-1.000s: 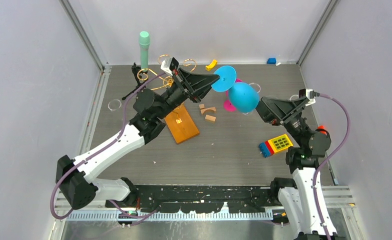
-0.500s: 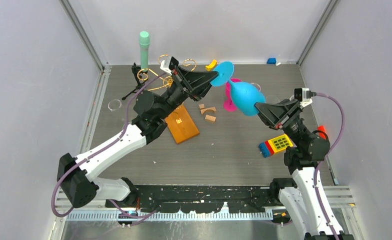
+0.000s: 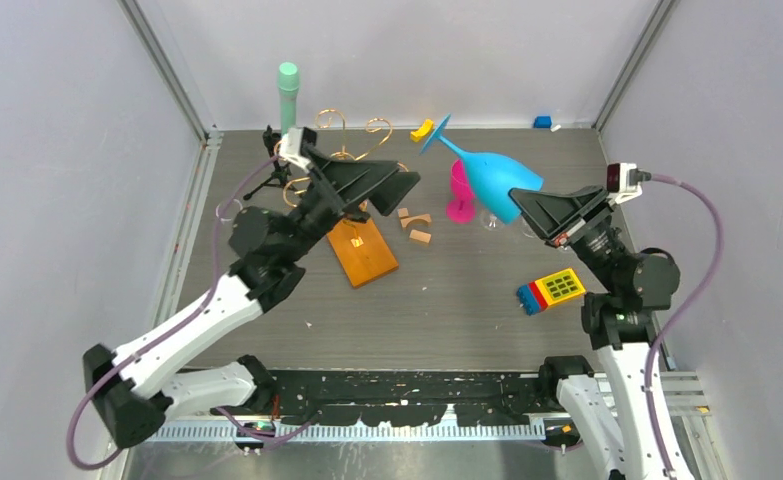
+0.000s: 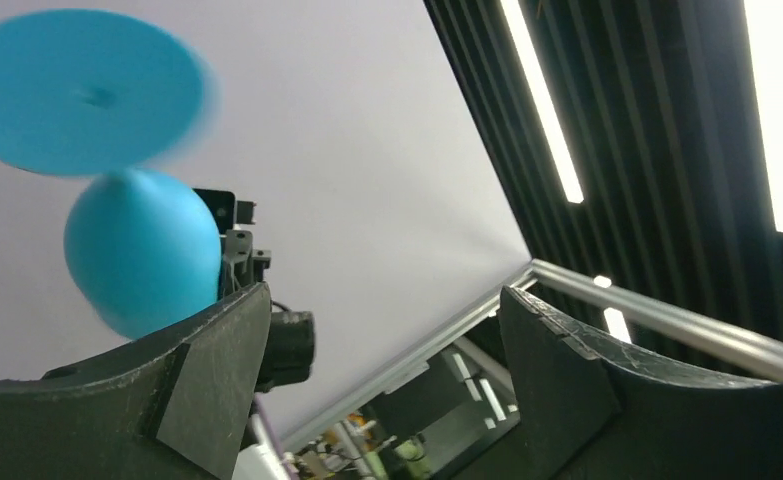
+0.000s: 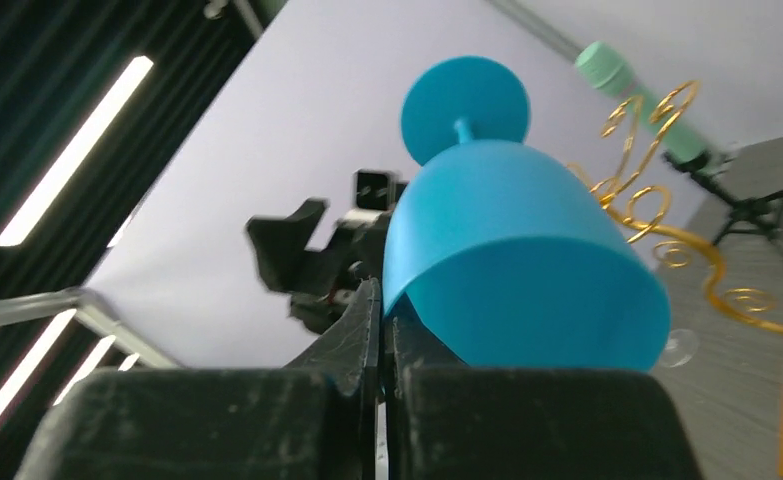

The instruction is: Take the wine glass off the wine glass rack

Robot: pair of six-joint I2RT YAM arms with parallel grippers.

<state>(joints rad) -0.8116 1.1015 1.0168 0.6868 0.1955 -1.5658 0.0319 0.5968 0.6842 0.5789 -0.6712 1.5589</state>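
Observation:
The blue wine glass hangs tilted in the air, its foot pointing toward the back wall. My right gripper is shut on the bowl's rim, which the right wrist view shows pinched between the pads of the right gripper below the wine glass. My left gripper stands open and apart from the glass, in front of the wine glass rack. Through the left gripper, with nothing between its fingers, the wine glass appears off to the left. The rack's wooden base lies under the left arm.
A pink glass and a clear glass stand under the blue one. Wooden blocks lie mid-table. A coloured toy block sits by the right arm. A mint cylinder and a black tripod stand at the back left.
The left gripper opened, let go of the glass's foot and drew back left. The right gripper shut on the bowl's rim and now holds the glass.

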